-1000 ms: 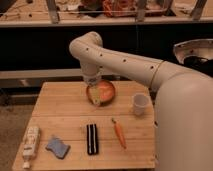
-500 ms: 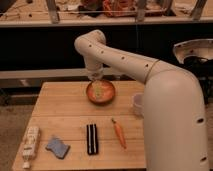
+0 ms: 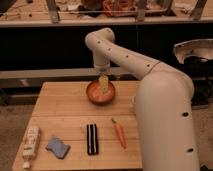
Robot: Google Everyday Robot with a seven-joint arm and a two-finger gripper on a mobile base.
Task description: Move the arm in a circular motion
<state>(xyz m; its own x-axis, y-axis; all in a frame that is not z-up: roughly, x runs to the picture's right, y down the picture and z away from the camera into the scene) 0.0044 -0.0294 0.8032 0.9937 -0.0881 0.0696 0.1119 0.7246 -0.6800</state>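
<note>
The glossy cream-white arm (image 3: 150,80) fills the right side of the camera view, bends at a rounded joint (image 3: 99,41) at the top centre and reaches down. Its yellowish-tan gripper (image 3: 104,85) hangs high above the table, in line with an orange bowl (image 3: 100,93) at the back. The thick lower segment hides the table's right part.
On the table lie a carrot (image 3: 119,133), a black ridged block (image 3: 92,138), a blue sponge (image 3: 57,147) and a white bottle (image 3: 31,144) at the front left. A white cup (image 3: 133,101) is mostly hidden behind the arm. A dark shelf stands behind the table.
The arm's elbow and gripper have shifted right and farther back. The thick lower segment has swung inward, covering the white cup and more of the table's right side.
</note>
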